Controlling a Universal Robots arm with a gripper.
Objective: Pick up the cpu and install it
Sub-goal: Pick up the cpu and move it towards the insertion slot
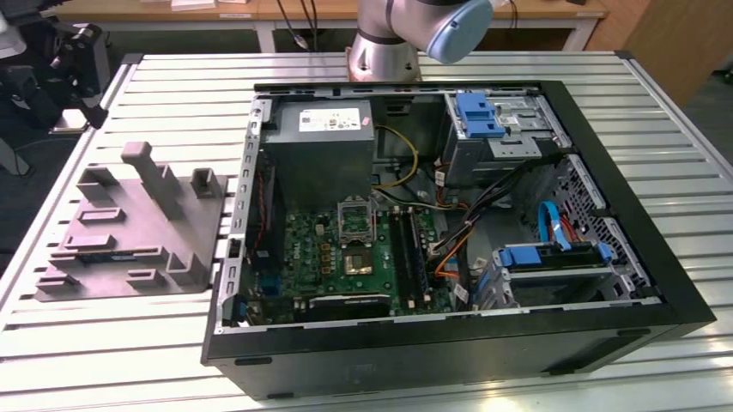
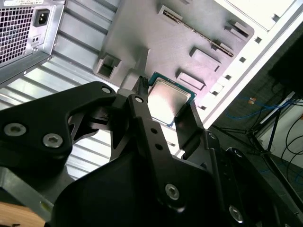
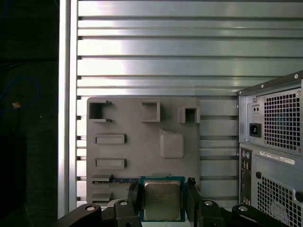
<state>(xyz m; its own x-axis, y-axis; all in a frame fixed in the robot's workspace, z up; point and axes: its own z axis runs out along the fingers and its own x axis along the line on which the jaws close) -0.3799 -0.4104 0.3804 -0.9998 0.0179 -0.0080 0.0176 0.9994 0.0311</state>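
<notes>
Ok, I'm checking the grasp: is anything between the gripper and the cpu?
Nothing visible does. In both wrist views the gripper has the cpu clamped directly between its fingers, held above the grey tray.

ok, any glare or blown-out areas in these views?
Second wrist view: the cpu lid shines pale, and part of the table is blown out white. First wrist view: bright glare bands across the table slats. Exterior view: table slats washed out white on the left.
</notes>
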